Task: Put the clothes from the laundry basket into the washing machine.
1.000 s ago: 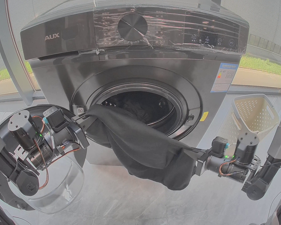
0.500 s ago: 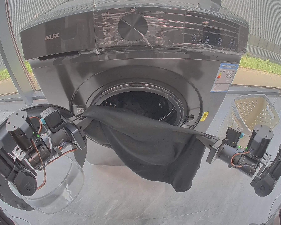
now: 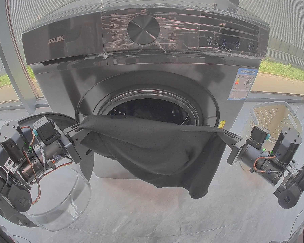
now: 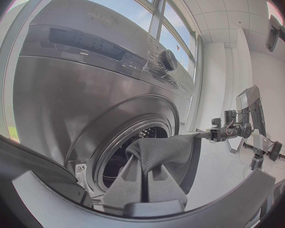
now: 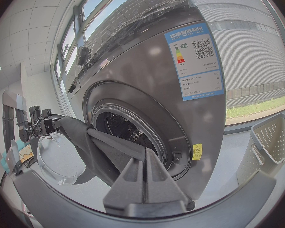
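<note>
While the left end effector [image 3: 76,131] has drifted a little outward, off toward the open glass door [image 3: 57,199] of the washing machine [image 3: 74,81], its fingers are clamped fully shut on one corner of the black garment [image 3: 152,149], and that grip has not slipped. Moving across, the garment itself looks quite different from a second ago. Then it hung in a slack diagonal, high on the left and sagging low toward the right. Now its top edge runs nearly level and taut across the lower part of the drum mouth [image 3: 152,108], with the rest drooping in a belly below, seemingly clear of the floor. It hangs in front of the opening, outside the drum, where something dark already lies.

Further right, the right end effector [image 3: 229,138] accounts for most of that change. It has climbed from well below the drum mouth to about the height of its partner and swung outward, closed hard on the opposite corner. Beyond it the laundry basket [image 3: 277,118] stands upright by the machine's right side, where it was; whether more clothes are in it I cannot tell.

To my eye the cloth is now spread and lifted for feeding in, so the carry is done and the push through the opening is what remains for this piece.
</note>
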Robot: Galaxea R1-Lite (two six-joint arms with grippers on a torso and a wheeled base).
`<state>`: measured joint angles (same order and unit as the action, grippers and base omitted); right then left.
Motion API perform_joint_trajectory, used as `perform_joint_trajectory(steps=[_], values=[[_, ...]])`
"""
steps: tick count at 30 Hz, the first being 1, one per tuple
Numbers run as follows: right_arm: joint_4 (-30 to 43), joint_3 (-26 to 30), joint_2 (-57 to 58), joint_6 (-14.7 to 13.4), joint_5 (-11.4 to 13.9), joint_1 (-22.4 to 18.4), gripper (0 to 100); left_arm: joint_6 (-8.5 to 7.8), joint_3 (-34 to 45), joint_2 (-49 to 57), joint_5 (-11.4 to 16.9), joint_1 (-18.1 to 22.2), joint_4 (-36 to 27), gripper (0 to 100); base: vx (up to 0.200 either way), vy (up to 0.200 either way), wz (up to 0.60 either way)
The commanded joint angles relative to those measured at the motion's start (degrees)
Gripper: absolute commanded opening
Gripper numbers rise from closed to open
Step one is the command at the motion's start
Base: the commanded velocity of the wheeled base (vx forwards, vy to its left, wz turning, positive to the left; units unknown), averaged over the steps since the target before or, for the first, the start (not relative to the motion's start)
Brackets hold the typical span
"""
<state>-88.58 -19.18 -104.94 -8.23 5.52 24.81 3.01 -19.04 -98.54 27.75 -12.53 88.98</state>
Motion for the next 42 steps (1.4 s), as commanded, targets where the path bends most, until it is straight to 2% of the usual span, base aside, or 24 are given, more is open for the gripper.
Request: perform_joint_trajectory(steps=[1, 12, 26, 29, 34, 35, 39, 42], values=[[0.0, -0.2, 0.3, 0.1, -0.2, -0.2, 0, -0.02, -0.1, 0.5, -0.1, 0.5, 0.2, 0, 0.000, 0.000, 0.00], [0.0, -0.2, 0.4, 0.0, -0.2, 0.1, 0, -0.20, -1.3, -0.2, -0.3, 1.5, 0.3, 0, 0.000, 0.000, 0.00], [-0.1, -2.5, 1.9, 0.0, -0.8, 3.9, 0, -0.29, -0.6, 0.5, 0.1, 1.9, 0.3, 0, 0.000, 0.000, 0.00], [-0.1, -2.7, 1.9, 0.0, -1.3, 4.5, 0, -1.52, -0.6, 0.5, 0.2, 2.0, 0.3, 0, 0.000, 0.000, 0.00], [-0.1, -2.5, 1.9, 0.0, -1.5, 5.6, 0, -1.60, -0.3, 0.5, 0.6, 1.7, 0.2, 0, 0.000, 0.000, 0.00], [-0.1, -2.5, 1.8, 0.0, -1.5, 6.0, 0, -1.60, 0.0, 0.5, 0.6, 1.6, 0.2, 100, 0.000, 0.000, 0.00], [-0.1, -2.4, 1.8, -0.1, -1.4, 6.9, 0, -0.99, 2.6, -0.2, 1.6, -0.3, 0.2, 100, 0.000, 0.000, 0.00], [-0.1, -2.3, 1.7, -0.1, -1.4, 7.2, 0, -1.60, 4.8, -1.9, 1.3, -0.8, 0.2, 100, 0.000, 0.000, 0.00]])
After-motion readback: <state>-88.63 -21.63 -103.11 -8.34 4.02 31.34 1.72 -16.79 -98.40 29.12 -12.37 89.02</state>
